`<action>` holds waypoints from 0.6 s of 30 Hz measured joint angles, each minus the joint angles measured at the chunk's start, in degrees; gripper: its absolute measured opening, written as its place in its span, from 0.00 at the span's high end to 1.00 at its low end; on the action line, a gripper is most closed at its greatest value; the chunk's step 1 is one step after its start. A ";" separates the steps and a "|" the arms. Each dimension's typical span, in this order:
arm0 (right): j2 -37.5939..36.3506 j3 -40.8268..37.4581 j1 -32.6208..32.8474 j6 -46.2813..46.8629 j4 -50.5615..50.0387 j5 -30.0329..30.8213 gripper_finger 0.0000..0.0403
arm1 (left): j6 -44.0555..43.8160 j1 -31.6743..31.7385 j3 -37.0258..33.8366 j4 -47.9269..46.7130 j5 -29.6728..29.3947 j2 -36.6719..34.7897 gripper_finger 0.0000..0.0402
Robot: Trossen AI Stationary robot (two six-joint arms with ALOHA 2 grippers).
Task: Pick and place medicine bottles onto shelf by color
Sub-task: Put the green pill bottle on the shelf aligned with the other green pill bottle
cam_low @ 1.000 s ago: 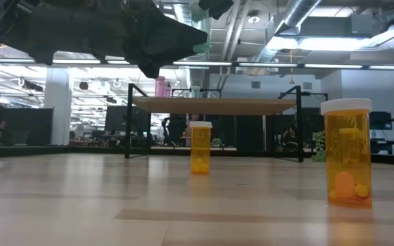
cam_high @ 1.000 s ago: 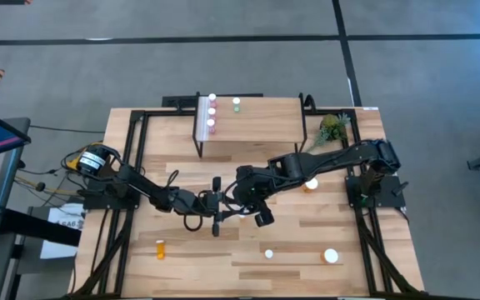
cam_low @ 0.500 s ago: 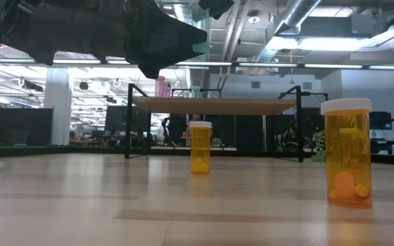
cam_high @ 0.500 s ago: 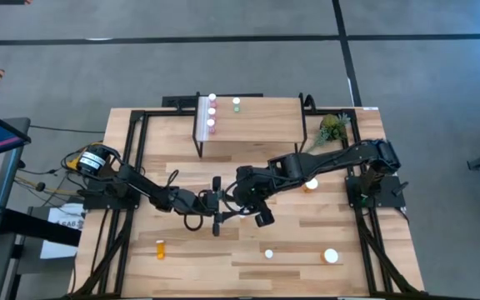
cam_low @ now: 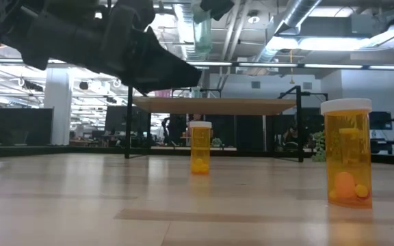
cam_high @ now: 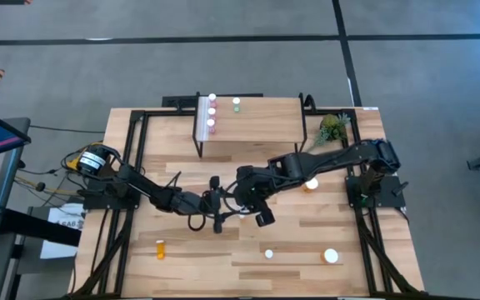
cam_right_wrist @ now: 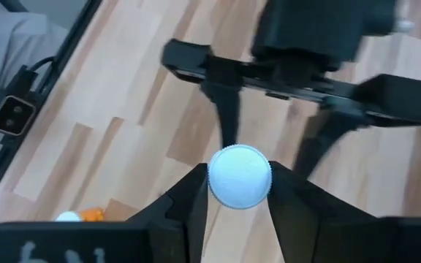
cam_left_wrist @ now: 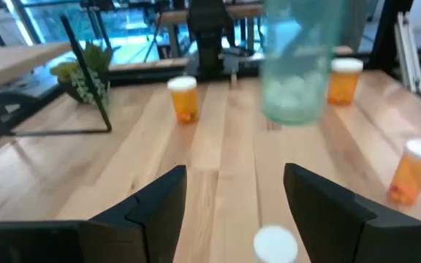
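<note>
My right gripper [cam_right_wrist: 240, 191] is shut on a teal-green medicine bottle with a white cap [cam_low: 202, 31], held above mid-table; it also shows in the left wrist view [cam_left_wrist: 294, 66]. My left gripper [cam_left_wrist: 232, 183] is open and empty just left of it [cam_high: 218, 208], with its fingers standing apart, lower than the bottle. The shelf [cam_high: 261, 133] stands at the table's far side on black legs. It carries three pink bottles [cam_high: 212, 110] in a row and one teal bottle [cam_high: 237, 104]. Orange bottles stand on the table. My right gripper pinches the teal bottle at its white-capped top [cam_right_wrist: 240, 175] between its two fingers, which come from above, pointing down. The bottle hangs upright below the fingers, lifted well clear of the table.
A small orange bottle [cam_high: 161, 248] lies near the front left. A white-capped one [cam_high: 268, 253] and a wide orange one [cam_high: 331, 256] stand at the front right, and another [cam_high: 311, 185] stands under my right arm. A green plant [cam_high: 332, 127] is right of the shelf.
My left gripper has dipped a little, so its tip now sits lower than the teal bottle. The bottle now shows upright and free of it, hanging from my right gripper, which has kept still.
</note>
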 joint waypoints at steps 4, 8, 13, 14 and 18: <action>0.00 0.00 -1.31 0.04 0.00 0.04 0.62 | -0.47 -0.04 0.00 -2.06 0.02 0.00 0.45; 0.00 0.00 -3.29 0.14 -0.07 0.04 0.62 | -0.57 -0.04 0.00 -3.32 0.02 0.00 0.45; 0.00 0.00 -6.32 -0.60 -0.07 0.02 0.63 | -0.98 -0.04 0.00 -5.64 -0.41 0.00 0.45; 0.00 0.00 -6.99 -0.77 -0.07 -0.15 0.63 | -1.01 -0.04 0.00 -5.73 -0.81 0.00 0.45; 0.00 0.00 -9.59 -0.94 -0.04 -0.71 0.62 | -1.03 -0.04 0.00 -5.75 -1.18 0.00 0.45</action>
